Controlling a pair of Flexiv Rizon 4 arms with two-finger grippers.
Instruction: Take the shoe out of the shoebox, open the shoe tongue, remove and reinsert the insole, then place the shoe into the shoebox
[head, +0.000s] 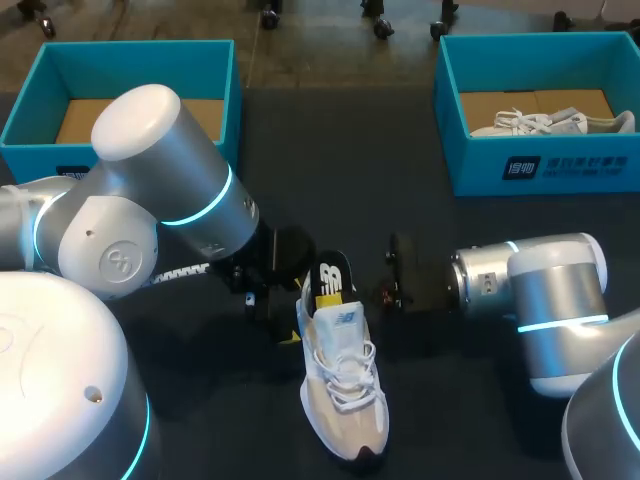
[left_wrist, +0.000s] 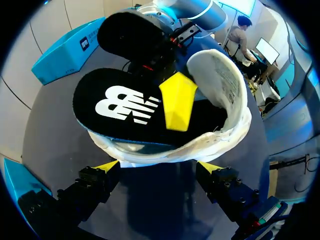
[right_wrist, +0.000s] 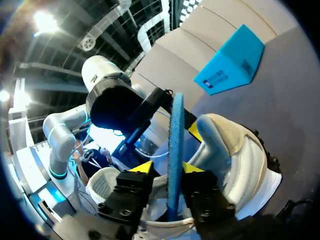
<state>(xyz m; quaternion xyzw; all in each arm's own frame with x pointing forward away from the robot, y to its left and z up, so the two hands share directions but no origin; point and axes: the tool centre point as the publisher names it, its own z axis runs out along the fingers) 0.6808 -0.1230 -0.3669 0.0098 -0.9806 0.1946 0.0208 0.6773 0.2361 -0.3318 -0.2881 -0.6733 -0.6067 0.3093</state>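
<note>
A white and beige shoe (head: 345, 400) lies on the dark table, toe toward the front edge. Its black insole (head: 333, 280) with a white logo stands up out of the heel opening. My left gripper (head: 285, 310) is at the heel. In the left wrist view it is open (left_wrist: 159, 166), both fingertips at the near side of the shoe's collar (left_wrist: 170, 155). My right gripper (head: 392, 280) comes in from the other side. The insole (right_wrist: 175, 135), seen edge-on, stands between its fingers (right_wrist: 169, 167). One yellow tip (left_wrist: 177, 100) lies on the insole's face, and a narrow gap shows at the other.
A blue shoebox (head: 30, 130) with a bare cardboard floor stands at the back left. A second blue shoebox (head: 560, 165) at the back right holds another white shoe (head: 550, 122). Dark tabletop (head: 340, 150) lies between the boxes.
</note>
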